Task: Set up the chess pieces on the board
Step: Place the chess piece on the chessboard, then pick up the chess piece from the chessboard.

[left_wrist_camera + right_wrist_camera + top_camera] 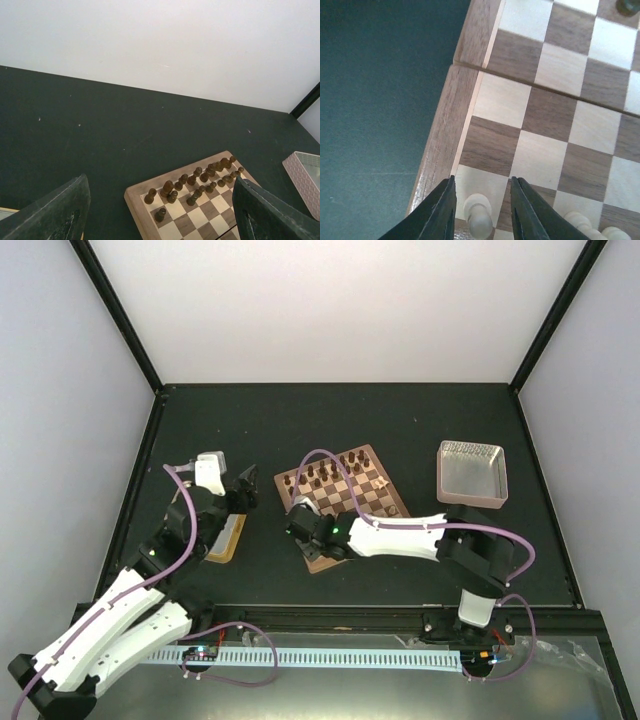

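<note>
The board lies mid-table, with dark brown chessmen along its far side. My right gripper hovers over the board's near left corner. In the right wrist view its fingers stand apart on either side of an upright cream pawn on a light edge square, with gaps on both sides; the gripper is open. More cream pieces stand to the right. My left gripper is open and empty left of the board. It looks over the board.
A flat tray with a wooden base lies under the left arm. A rectangular pale tray stands right of the board and shows in the left wrist view. Black frame posts edge the dark table.
</note>
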Controlling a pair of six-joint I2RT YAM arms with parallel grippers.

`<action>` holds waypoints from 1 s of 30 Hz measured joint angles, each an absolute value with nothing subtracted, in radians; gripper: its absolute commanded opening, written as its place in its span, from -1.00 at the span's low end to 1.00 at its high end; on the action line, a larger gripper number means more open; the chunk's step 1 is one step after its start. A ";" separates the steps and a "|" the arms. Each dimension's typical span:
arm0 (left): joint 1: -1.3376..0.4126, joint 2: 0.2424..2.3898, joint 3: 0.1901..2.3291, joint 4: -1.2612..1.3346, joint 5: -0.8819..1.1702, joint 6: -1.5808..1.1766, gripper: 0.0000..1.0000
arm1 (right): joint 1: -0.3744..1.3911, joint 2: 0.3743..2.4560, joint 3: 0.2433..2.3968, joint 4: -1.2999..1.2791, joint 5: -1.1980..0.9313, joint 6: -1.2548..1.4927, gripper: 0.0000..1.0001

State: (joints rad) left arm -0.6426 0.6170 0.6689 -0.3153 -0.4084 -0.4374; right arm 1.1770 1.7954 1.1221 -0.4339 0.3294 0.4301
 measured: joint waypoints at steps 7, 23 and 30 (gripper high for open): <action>-0.643 0.620 0.669 -0.315 -0.408 -0.435 0.60 | 1.158 1.670 1.134 -0.442 0.329 0.458 -0.28; -0.640 0.723 0.669 -0.313 -0.265 -0.425 0.66 | 0.599 1.488 0.962 -0.418 0.188 0.495 -0.34; -0.640 0.780 0.669 -0.305 -0.193 -0.429 0.57 | 0.521 1.554 0.963 -0.390 0.096 0.442 -0.50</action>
